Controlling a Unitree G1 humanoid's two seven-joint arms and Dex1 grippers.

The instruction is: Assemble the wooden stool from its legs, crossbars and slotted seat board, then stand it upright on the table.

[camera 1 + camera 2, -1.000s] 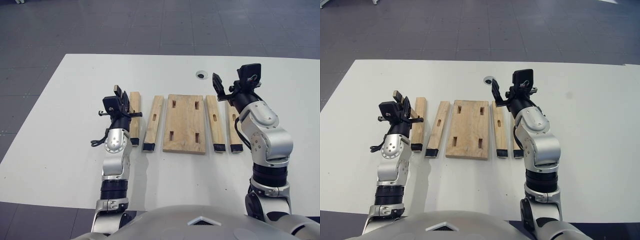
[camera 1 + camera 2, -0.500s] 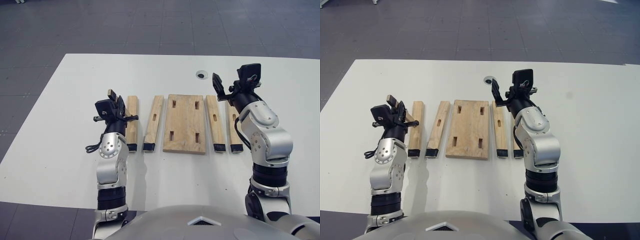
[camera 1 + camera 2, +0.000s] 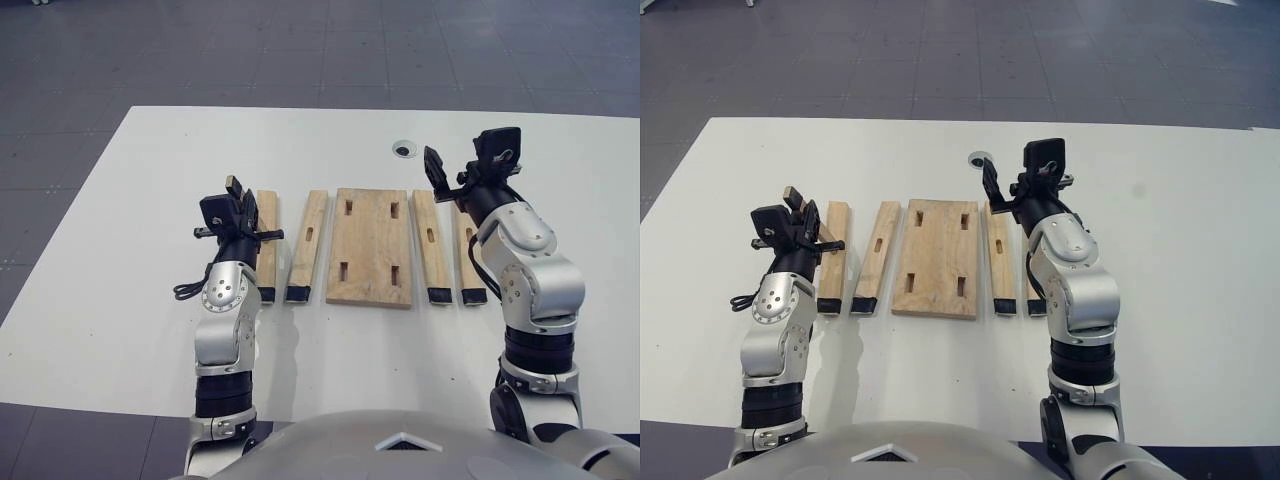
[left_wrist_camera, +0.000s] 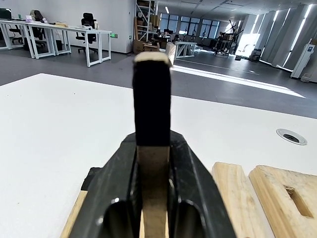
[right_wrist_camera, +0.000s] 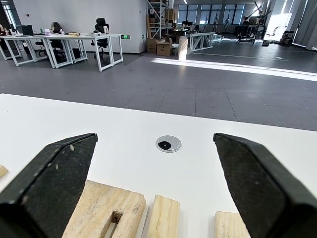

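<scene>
The slotted seat board (image 3: pixel 370 246) lies flat at the table's middle. Two wooden legs with black ends (image 3: pixel 307 245) (image 3: pixel 266 243) lie to its left, and two more (image 3: pixel 428 245) (image 3: pixel 466 250) to its right. My left gripper (image 3: pixel 235 207) hovers just left of the leftmost leg. It is shut on a short wooden piece with a black-wrapped end (image 4: pixel 152 94), which sticks out past the fingers. My right gripper (image 3: pixel 468 160) stands open above the far ends of the two right legs, with nothing between its fingers (image 5: pixel 54 173).
A round cable grommet (image 3: pixel 403 150) sits in the white table (image 3: pixel 150 180) behind the seat board. There is bare tabletop to the far left, to the far right and along the near edge.
My left gripper swung left with the wooden piece, then came partly back to the right. The leftmost leg slid slightly nearer. The right arm has not moved.
</scene>
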